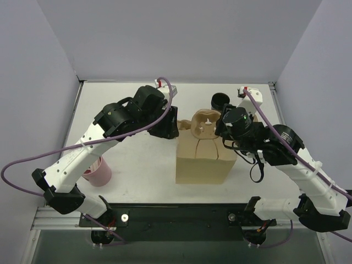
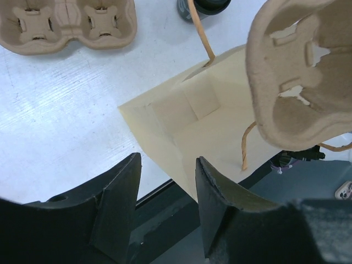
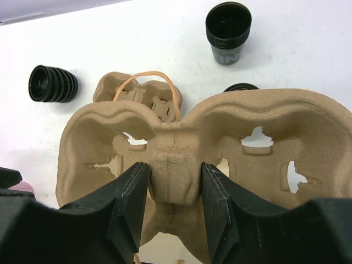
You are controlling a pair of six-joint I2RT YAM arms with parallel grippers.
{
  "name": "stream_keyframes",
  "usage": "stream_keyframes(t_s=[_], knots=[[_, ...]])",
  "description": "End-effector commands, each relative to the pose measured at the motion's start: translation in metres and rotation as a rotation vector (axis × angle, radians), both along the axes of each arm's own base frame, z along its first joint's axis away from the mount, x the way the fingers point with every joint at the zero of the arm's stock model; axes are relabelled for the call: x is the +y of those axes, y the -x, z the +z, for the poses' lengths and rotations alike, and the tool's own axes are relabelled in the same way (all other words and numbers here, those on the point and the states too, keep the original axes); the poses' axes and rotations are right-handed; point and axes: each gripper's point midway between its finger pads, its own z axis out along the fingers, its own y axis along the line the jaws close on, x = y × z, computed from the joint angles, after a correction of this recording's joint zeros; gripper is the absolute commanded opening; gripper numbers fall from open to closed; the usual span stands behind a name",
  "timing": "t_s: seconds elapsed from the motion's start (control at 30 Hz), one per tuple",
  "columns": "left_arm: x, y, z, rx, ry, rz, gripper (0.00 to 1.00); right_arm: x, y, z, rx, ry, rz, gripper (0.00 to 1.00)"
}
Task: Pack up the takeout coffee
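Note:
My right gripper is shut on the centre post of a brown pulp carrier, holding it over the open paper bag. The carrier hangs tilted above the bag's mouth in the left wrist view. My left gripper stands open beside the bag's near corner with nothing between its fingers. Behind the carrier's rim only a black rounded top shows; it may be the takeout coffee, mostly hidden.
A stack of lidless black cups stands at the back, and a stack of black lids lies on its side. A second pulp carrier rests on the table. A pink cup stands near the left arm.

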Motion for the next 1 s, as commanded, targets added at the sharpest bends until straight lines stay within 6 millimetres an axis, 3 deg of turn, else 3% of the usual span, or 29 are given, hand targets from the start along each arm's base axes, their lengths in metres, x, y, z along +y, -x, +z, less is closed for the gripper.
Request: stream_keyframes(t_s=[0.0,0.37,0.63,0.97], knots=[[-0.005,0.006,0.020,-0.036,0.079,-0.050,0.55,-0.018,0.000,0.018,-0.078,0.001,-0.046,0.25],[-0.010,0.010,0.015,-0.021,0.098,-0.076,0.55,-0.034,0.007,0.007,-0.092,0.059,-0.068,0.25],[-0.010,0.010,0.011,-0.022,0.088,-0.080,0.55,-0.047,0.008,0.031,-0.158,-0.014,-0.123,0.25],[-0.012,0.010,0.006,-0.015,0.084,-0.090,0.54,-0.059,0.010,0.029,-0.176,-0.003,-0.163,0.25]])
